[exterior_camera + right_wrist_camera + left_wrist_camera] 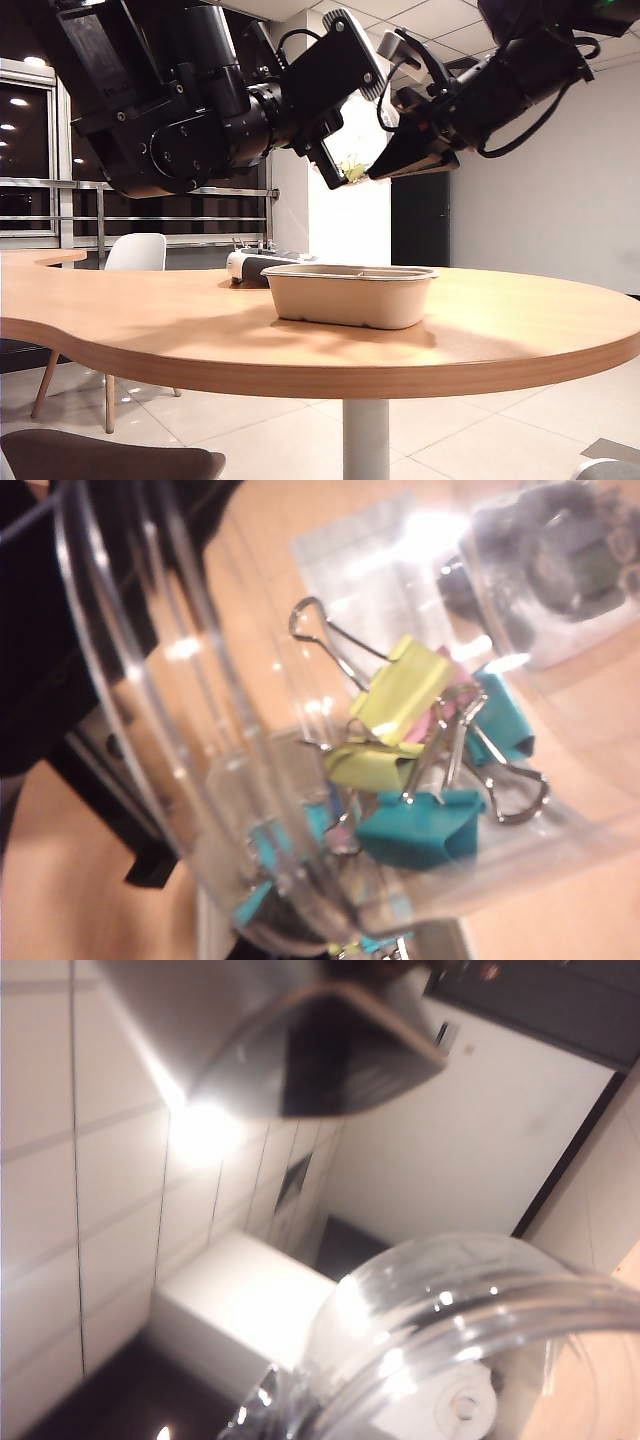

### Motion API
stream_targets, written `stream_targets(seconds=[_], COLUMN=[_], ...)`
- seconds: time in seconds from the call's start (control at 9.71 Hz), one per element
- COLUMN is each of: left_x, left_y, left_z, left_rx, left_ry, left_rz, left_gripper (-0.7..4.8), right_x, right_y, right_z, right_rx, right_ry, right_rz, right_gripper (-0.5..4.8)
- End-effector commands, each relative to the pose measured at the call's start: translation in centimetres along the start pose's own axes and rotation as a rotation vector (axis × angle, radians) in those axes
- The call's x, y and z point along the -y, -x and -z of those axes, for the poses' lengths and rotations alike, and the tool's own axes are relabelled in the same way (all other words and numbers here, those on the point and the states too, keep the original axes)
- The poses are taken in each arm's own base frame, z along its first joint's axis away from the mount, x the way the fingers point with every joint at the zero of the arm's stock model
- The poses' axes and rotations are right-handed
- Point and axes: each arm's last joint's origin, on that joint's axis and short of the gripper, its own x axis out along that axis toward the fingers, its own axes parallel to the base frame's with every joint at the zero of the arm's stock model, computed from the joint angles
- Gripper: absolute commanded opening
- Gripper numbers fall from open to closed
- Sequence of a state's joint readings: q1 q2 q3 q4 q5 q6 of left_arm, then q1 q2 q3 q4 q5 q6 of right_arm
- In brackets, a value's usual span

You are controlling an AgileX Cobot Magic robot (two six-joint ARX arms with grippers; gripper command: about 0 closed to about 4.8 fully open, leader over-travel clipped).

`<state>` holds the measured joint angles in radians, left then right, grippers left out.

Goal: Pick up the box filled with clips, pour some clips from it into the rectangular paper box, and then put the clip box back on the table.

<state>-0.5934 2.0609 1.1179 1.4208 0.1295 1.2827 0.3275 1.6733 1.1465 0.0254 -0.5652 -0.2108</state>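
Table [500, 335] fills the lower part of your exterior view, pale wood with a rounded edge on a white leg. On it, near the middle, sits the paper box [350, 297], a beige oblong tray, with a dark grey and white device [250, 266] just behind it. Both arms hang high above the tray. Your left gripper [335, 150] and right gripper [405, 160] meet there around the jar [352, 168], which is lifted well clear of the table. Each gripper is clenched on the jar; the clear rim crowds your left wrist view [450, 1300] and its wall your right wrist view [200, 780]. Inside the tilted jar you can see the clips [430, 750], yellow, teal and pink with silver wire handles, bunched together.
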Motion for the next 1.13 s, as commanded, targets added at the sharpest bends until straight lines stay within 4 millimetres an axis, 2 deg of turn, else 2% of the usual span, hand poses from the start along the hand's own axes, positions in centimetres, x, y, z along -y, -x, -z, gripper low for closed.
stream_targets(seconds=[0.1, 0.31, 0.72, 1.13], left_x=[-0.5, -1.1, -2.0, -2.0], left_y=[0.0, -0.4, -1.3, -1.3], left_z=[0.1, 0.6, 0.4, 0.4], left_rx=[0.083, 0.081, 0.085, 0.088], left_ry=[-0.095, -0.144, -0.279, -0.279], left_rz=[-0.016, -0.04, -0.086, -0.087], left_gripper=[-0.05, -0.05, -0.05, -0.05], right_x=[0.1, 0.4, 0.4, 0.6], right_y=[0.3, 0.4, 0.3, 0.4], right_z=[0.0, 0.1, 0.1, -0.9], right_rx=[-0.04, -0.065, -0.062, 0.029], right_ry=[-0.015, -0.016, -0.015, 0.033], right_rz=[0.065, 0.174, 0.175, 0.194], right_gripper=[0.0, 0.0, 0.0, 0.0])
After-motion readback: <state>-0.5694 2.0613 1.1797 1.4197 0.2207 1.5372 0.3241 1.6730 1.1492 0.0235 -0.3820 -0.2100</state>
